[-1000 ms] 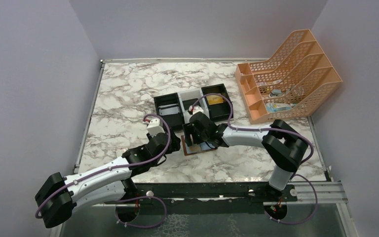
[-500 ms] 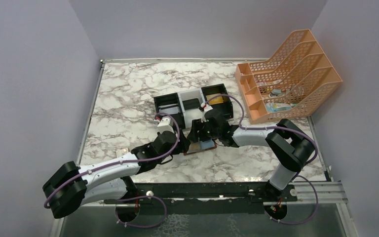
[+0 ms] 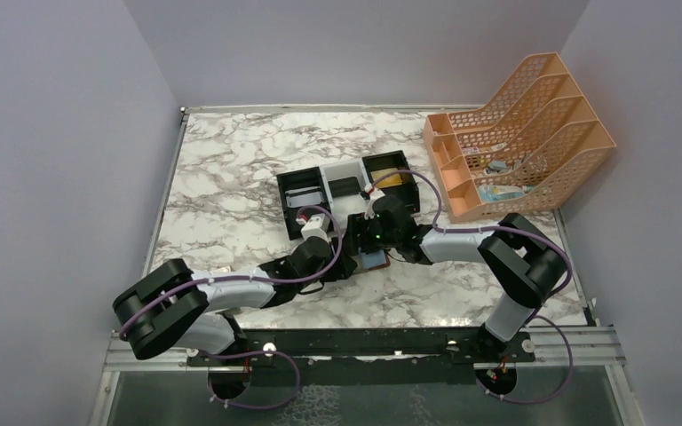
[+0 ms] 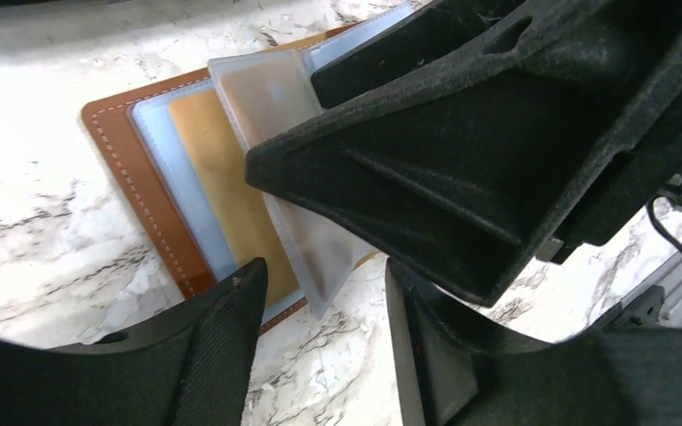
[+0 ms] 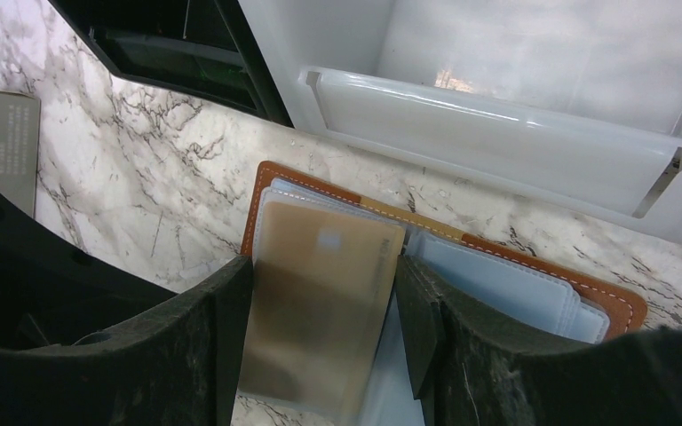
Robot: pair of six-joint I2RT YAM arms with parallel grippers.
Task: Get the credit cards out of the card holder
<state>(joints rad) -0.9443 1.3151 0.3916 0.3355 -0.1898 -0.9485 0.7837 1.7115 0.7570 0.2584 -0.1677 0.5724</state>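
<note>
Left gripper (image 4: 324, 271) has swung in beside the open card holder (image 5: 271, 173), jaws apart; right gripper (image 5: 324, 275) clamps a frosted plastic pocket of the holder.

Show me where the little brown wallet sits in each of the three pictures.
Top view: card holder near the centre, only a sliver showing.
Left wrist view: upper left, open flat.
Right wrist view: centre, just below the white tray.
Shared landmark: the marble tabletop under it.
</note>
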